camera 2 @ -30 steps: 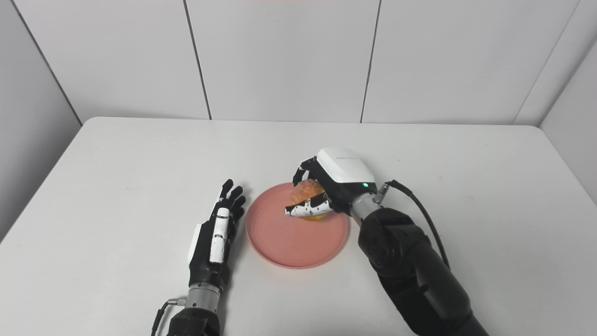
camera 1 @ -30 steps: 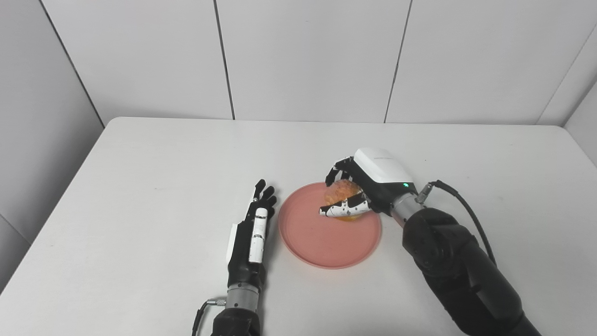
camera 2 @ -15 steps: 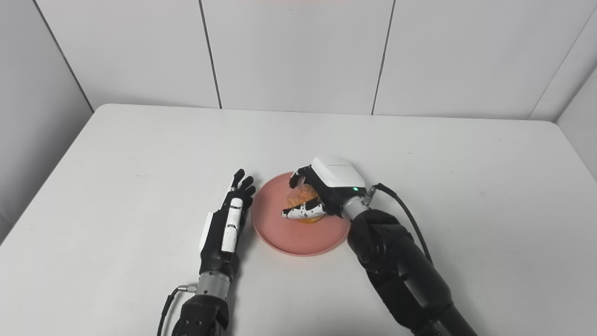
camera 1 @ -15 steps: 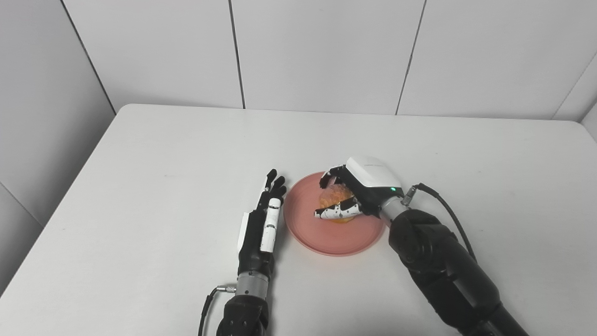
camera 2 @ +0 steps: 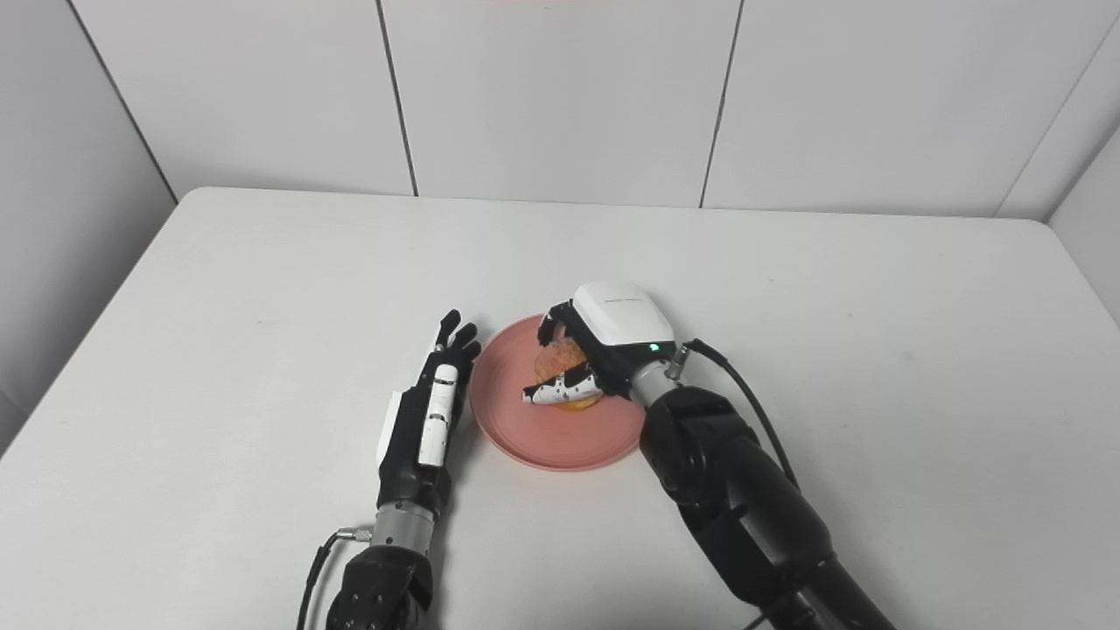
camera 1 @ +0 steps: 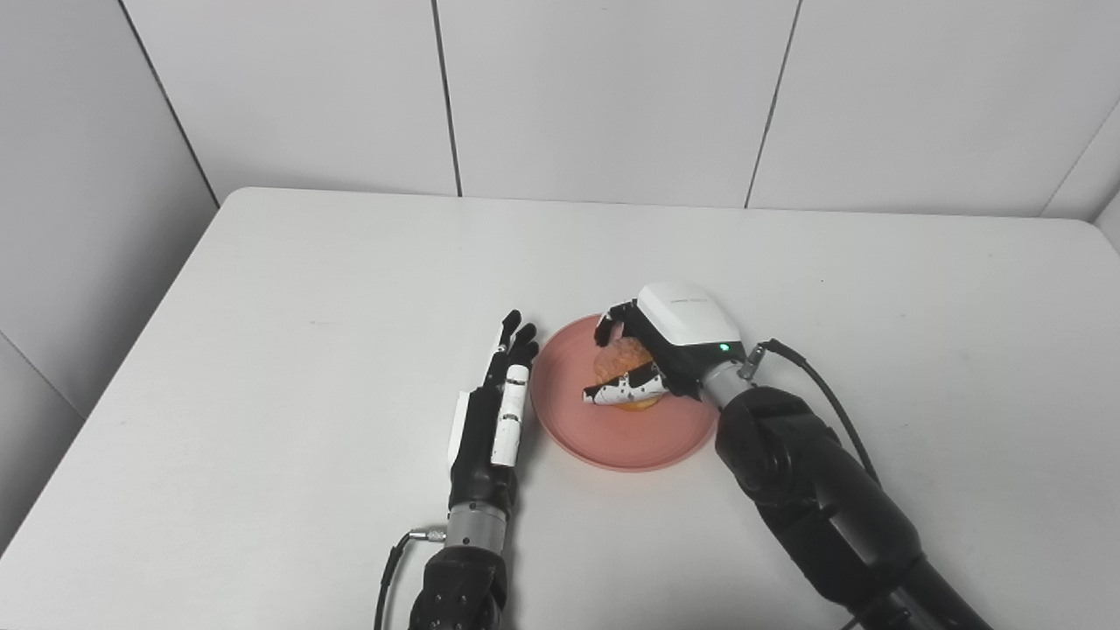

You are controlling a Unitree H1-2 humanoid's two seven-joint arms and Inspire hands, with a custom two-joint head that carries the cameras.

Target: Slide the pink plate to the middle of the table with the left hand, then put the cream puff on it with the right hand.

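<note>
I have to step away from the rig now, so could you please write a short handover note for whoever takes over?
Left hand: open, fingers straight, resting on the white table just left of the round pink plate, holding nothing.
Right hand: shut on the golden cream puff, over the plate's far half.
Done: the plate sits near the middle of the table.
Left: whether the puff already rests on the plate cannot be told; lower it if needed, open the right hand and withdraw it.
</note>
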